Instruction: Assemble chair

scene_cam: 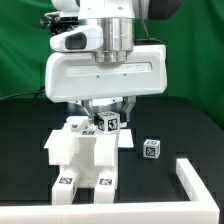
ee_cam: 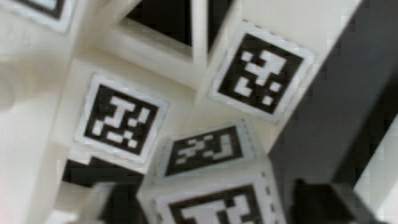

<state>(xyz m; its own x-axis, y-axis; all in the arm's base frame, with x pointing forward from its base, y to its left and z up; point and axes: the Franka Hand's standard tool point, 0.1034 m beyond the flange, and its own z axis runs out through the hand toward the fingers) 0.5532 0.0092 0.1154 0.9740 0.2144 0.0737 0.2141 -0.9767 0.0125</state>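
The partly joined chair (scene_cam: 85, 155), white blocky pieces with tags, stands at the table's middle front. My gripper (scene_cam: 108, 126) hangs right over it, closing on a small white tagged chair piece (scene_cam: 108, 122) at the top of the assembly. In the wrist view the piece (ee_cam: 217, 200) sits between my dark fingers (ee_cam: 342, 198). The assembly's tagged faces (ee_cam: 121, 118) fill the frame behind it, very close. Whether the piece touches the assembly I cannot tell. Another small tagged chair piece (scene_cam: 150, 149) lies loose on the black table to the exterior view's right.
A white raised L-shaped rail (scene_cam: 196, 181) lies at the front on the exterior view's right. A green curtain (scene_cam: 25, 45) hangs behind the table. The big white arm body (scene_cam: 105, 70) hides the space behind the assembly.
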